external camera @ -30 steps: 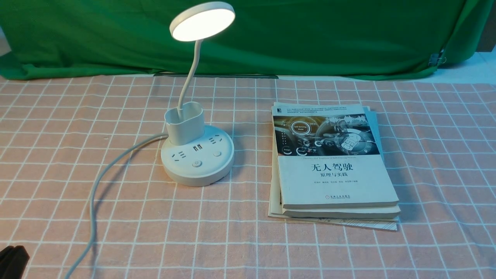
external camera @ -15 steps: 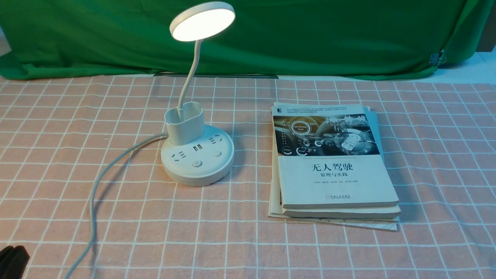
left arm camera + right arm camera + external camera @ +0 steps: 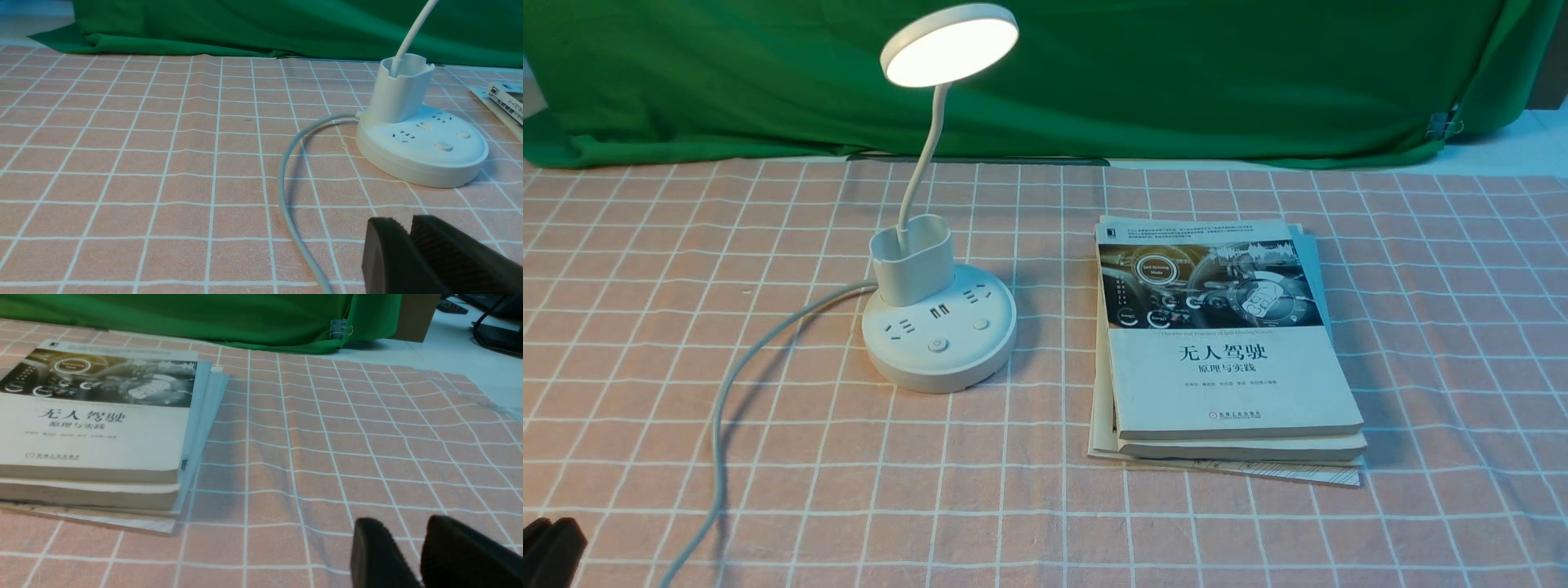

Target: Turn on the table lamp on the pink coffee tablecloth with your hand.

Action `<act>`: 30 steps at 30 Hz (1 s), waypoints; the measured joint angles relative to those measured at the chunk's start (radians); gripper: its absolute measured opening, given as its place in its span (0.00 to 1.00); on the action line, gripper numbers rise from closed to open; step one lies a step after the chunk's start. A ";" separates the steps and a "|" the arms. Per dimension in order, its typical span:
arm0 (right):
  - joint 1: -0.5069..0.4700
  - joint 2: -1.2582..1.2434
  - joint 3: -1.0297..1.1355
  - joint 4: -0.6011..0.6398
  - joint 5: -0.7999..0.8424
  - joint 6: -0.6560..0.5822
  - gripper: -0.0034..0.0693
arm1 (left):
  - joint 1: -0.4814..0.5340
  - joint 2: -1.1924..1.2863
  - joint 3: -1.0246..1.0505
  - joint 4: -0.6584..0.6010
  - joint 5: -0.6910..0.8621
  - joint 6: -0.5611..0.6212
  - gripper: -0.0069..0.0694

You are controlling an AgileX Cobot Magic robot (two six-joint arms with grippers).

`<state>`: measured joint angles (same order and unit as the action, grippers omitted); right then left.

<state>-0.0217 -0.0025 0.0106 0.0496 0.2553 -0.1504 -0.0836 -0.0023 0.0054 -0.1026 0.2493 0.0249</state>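
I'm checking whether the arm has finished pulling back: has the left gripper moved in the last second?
No: the left gripper sits in the same place in the front view's corner, against the unmoved white cord.

Staged lab tabletop, green backdrop cloth [image 3: 1176, 82], clipped; stacked textbooks [image 3: 1225, 351]
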 joint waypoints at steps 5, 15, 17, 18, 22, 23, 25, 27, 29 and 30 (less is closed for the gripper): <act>0.000 0.000 0.000 0.000 0.000 0.000 0.38 | 0.000 0.000 0.000 0.000 0.000 0.000 0.22; 0.000 0.000 0.000 0.000 0.000 0.000 0.38 | 0.000 0.000 0.000 0.000 0.000 0.000 0.23; 0.000 0.000 0.000 0.000 0.000 0.000 0.38 | 0.000 0.000 0.000 0.000 0.000 0.000 0.23; 0.000 0.000 0.000 0.000 0.000 0.000 0.38 | 0.000 0.000 0.000 0.000 0.000 0.000 0.23; 0.000 0.000 0.000 0.000 0.000 0.000 0.38 | 0.000 0.000 0.000 0.000 0.000 0.000 0.24; 0.000 0.000 0.000 0.000 0.000 0.000 0.38 | 0.000 0.000 0.000 0.000 0.000 0.000 0.24; 0.000 0.000 0.000 0.000 0.000 0.000 0.38 | 0.000 0.000 0.000 0.000 0.000 0.000 0.24; 0.000 0.000 0.000 0.000 0.000 0.000 0.38 | 0.000 0.000 0.000 0.000 0.000 0.000 0.24; 0.000 0.000 0.000 0.000 0.000 0.000 0.38 | 0.000 0.000 0.000 0.000 0.000 0.000 0.24; 0.000 0.000 0.000 0.000 0.000 0.000 0.38 | 0.000 0.000 0.000 0.000 0.000 0.000 0.24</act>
<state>-0.0217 -0.0025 0.0106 0.0496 0.2553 -0.1504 -0.0836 -0.0023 0.0054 -0.1026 0.2493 0.0249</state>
